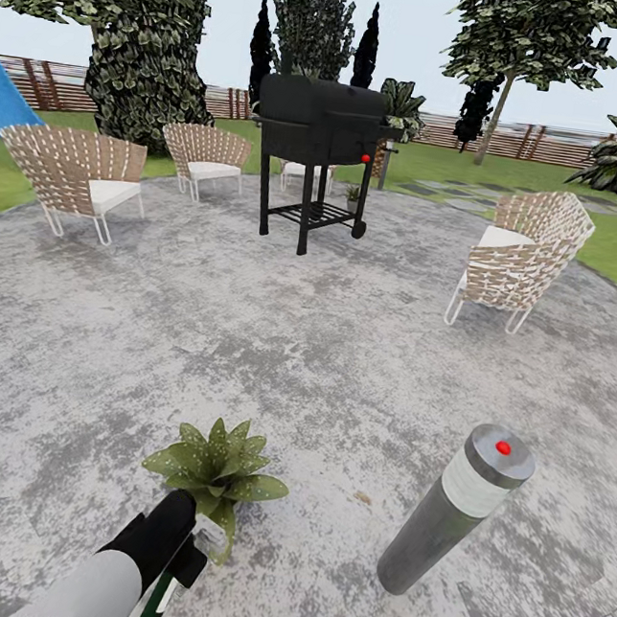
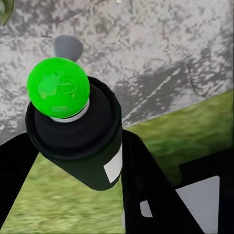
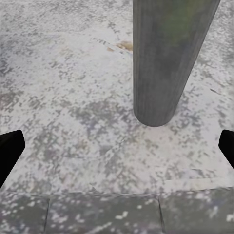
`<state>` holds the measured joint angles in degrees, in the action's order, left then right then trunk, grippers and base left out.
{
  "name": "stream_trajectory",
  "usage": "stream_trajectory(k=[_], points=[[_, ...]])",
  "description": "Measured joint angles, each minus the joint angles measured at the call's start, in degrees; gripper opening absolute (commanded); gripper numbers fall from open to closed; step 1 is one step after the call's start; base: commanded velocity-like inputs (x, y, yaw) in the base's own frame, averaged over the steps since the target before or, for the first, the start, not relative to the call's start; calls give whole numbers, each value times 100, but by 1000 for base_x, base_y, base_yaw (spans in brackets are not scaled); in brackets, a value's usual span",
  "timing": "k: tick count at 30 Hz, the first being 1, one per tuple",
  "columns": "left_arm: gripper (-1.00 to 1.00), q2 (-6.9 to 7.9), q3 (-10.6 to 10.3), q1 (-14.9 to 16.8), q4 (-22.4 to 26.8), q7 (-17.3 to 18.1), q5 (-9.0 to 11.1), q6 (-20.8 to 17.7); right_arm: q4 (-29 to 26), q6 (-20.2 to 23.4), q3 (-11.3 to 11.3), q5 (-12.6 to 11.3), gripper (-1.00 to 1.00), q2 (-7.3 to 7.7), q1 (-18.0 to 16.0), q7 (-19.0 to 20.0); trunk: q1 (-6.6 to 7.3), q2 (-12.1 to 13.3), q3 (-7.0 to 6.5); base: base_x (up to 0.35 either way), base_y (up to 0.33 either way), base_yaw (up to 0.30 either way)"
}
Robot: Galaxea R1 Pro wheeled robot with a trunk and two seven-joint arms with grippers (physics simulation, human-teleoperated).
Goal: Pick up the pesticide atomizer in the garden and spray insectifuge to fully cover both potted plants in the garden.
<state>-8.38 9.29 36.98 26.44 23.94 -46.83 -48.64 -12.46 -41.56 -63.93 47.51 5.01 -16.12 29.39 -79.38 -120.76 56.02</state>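
From my head camera, a woven tan chair [image 1: 73, 178] sits at ten o'clock on the round grey patio [image 1: 275, 343]. At seven o'clock my left gripper [image 1: 171, 562] is clamped on the pesticide atomizer [image 1: 160, 594]; my left wrist camera shows the dark bottle [image 2: 80, 141] wedged between the black fingers [image 2: 146, 195], capped by a bright green top. Just past it, a potted plant [image 1: 217, 476] spreads pointed green leaves at six o'clock. A black grill [image 1: 316, 145] stands at twelve. A grey bollard lamp [image 1: 451, 524] leans at four o'clock. My right gripper's [image 3: 117, 146] fingers are spread wide apart, facing that post [image 3: 168, 58].
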Motion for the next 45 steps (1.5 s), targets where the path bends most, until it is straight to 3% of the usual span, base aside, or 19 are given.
stream_trajectory(k=[3,6,22,27,33,37,45], points=[[-100,-48,8,70,-4,1,-17,-110,0,-1,0,-1,100,0,0,0,0,0,0,0,0,0],[-100,-1,-3,36,-16,3,-42,-241,0,-1,0,-1,100,0,0,0,0,0,0,0,0,0],[-100,31,5,30,0,-13,-43,-227,0,-1,0,0,100,0,0,0,-1,0,0,-132,0,0],[-100,-40,13,85,335,-8,-26,-240,0,0,0,0,100,0,0,0,0,0,0,-6,0,0],[-100,32,11,74,473,-5,-46,-230,0,0,0,-1,100,0,0,0,-2,0,0,-112,18,0],[-100,51,25,71,874,0,-58,-238,1,0,0,-1,100,0,0,0,-3,0,0,-292,102,0],[-100,72,17,36,947,0,-26,-233,2,0,0,-1,100,0,-3,-1,-3,0,0,-279,178,0]])
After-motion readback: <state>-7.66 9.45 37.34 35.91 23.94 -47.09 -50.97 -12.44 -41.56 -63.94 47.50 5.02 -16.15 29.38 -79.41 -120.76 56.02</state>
